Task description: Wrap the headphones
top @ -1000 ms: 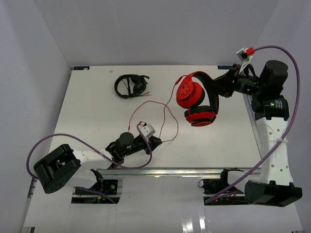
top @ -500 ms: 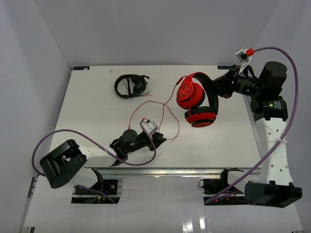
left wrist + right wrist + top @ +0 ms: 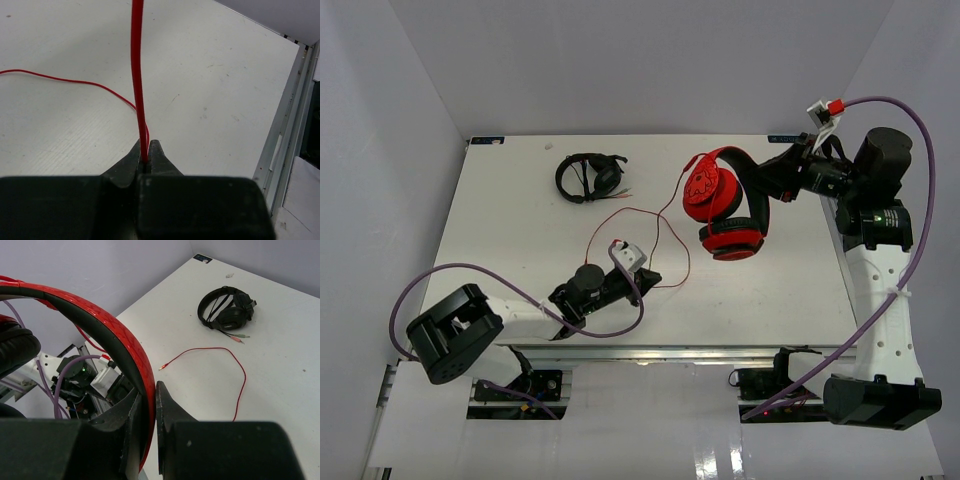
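Two sets of headphones are in view. The red headphones [image 3: 722,205] hang above the right half of the desk [image 3: 500,230], off its surface. The right fingers [image 3: 162,400] are clamped on the red headband, and both black-padded cups hang below it. One thin red cable [image 3: 658,232] trails from them and loops across the middle of the desk. Its plug end lies loose on the surface (seen in the right wrist view). The left fingers [image 3: 156,152] are low near the front edge and pinched together on a stretch of that cable, which rises straight up between the tips. The black headphones [image 3: 590,177] lie alone at the far left of the desk, well apart from both arms.
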Controlling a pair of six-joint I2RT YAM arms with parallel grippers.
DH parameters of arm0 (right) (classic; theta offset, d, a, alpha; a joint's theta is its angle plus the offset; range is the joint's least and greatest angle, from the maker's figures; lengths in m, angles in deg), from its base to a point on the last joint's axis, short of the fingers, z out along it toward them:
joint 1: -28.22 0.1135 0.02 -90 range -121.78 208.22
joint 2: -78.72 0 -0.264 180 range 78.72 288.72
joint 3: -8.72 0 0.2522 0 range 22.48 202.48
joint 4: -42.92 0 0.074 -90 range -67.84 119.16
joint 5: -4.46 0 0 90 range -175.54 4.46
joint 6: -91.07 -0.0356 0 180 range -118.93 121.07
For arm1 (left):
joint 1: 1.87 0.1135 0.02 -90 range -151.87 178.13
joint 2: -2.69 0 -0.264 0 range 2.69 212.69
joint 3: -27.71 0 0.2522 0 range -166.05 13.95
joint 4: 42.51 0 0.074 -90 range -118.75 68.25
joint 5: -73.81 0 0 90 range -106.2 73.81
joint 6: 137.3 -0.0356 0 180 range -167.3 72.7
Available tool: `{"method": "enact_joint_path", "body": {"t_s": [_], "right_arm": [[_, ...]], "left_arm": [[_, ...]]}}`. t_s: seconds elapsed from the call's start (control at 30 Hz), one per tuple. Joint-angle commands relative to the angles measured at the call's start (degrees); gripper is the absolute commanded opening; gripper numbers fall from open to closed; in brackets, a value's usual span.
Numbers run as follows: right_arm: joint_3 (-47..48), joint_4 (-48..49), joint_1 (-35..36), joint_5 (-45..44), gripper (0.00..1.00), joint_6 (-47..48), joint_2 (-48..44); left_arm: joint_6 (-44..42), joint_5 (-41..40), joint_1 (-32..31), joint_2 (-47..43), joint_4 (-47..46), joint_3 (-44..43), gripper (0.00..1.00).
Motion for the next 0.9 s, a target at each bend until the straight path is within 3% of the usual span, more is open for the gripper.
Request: {"method": "enact_joint_path", "body": {"t_s": [0.0, 0.27, 0.5, 0.87], "right_arm": [[-0.76, 5.07, -0.30, -5.55, 0.08, -6.46, -1.56], [-1.47, 5.07, 0.84, -26.63, 0.08, -9.73, -3.27], [-7.35, 4.56, 4.63, -45.34, 0.08, -6.96, -6.78], [-19.24, 11.63, 11.32, -60.66, 0.08, -3.06, -7.28]], "left_arm": [[3.11, 0.30, -1.97, 0.42, -1.75, 0.80, 0.00], [4.18, -3.94, -12.67, 5.48, 3.92, -3.79, 0.00], [4.95, -11.64, -22.15, 1.27, 13.91, -4.85, 0.00], [3.57, -12.97, -24.49, 2.90, 26.42, -16.91, 0.00]]}}
